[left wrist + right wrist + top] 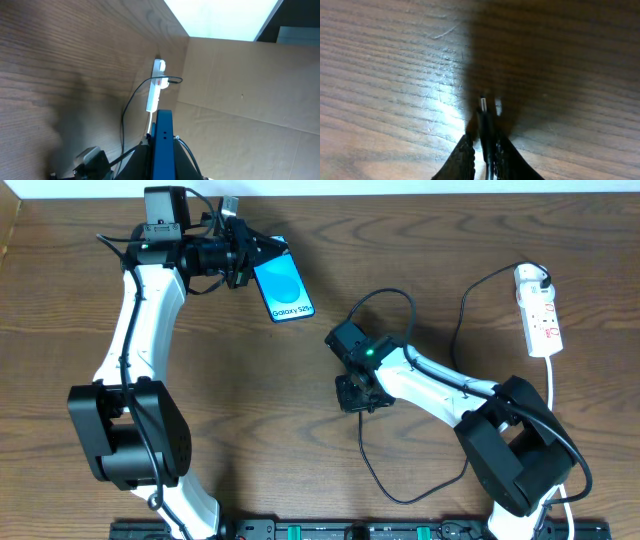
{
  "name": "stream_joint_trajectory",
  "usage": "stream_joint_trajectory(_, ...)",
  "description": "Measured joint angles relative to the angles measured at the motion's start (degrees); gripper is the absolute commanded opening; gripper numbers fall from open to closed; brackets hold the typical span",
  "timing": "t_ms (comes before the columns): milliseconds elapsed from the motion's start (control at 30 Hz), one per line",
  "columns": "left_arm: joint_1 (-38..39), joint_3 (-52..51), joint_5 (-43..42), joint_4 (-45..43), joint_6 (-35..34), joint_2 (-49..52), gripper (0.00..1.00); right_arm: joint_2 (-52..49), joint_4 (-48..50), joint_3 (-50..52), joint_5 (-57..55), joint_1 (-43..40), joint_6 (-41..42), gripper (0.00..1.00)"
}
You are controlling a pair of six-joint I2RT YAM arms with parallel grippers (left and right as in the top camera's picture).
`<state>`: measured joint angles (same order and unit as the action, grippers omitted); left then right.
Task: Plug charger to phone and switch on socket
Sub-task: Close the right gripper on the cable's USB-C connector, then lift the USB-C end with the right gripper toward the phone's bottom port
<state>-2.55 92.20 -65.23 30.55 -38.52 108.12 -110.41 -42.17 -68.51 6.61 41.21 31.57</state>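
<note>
The phone [283, 288], its blue-teal screen with a white "Galaxy S25" band, is held tilted at the back left by my left gripper [243, 258], shut on its top end. In the left wrist view its blue edge [162, 145] stands between the jaws. My right gripper [355, 395] is at mid-table, shut on the charger's black connector tip [484, 117], which points at the wood. The black cable [400, 490] loops along the table to the white plug [528, 277] in the socket [540, 320], a white power strip at the far right, also in the left wrist view [156, 90].
A white cord [556, 395] runs from the power strip toward the front edge. A brown cardboard wall [250, 100] stands behind the table's right side. A black rail [330, 530] with connectors lines the front edge.
</note>
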Motion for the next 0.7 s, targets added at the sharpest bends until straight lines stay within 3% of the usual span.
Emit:
stream_joint_trajectory(133,0.0,0.0,0.0,0.0,0.0,0.0,0.07,0.0,0.0,0.0,0.0,0.0,0.1,0.01)
stream_joint_trajectory(500,0.0,-0.1,0.0,-1.4,-0.3,0.0,0.07,-0.6,-0.4,-0.6,4.2,-2.6,-1.1,0.01)
stream_joint_trajectory(700,0.0,-0.7,0.0,-9.6,-4.6,0.0,0.07,-1.0,7.5,-1.3,18.0,-7.9,-7.6,0.01)
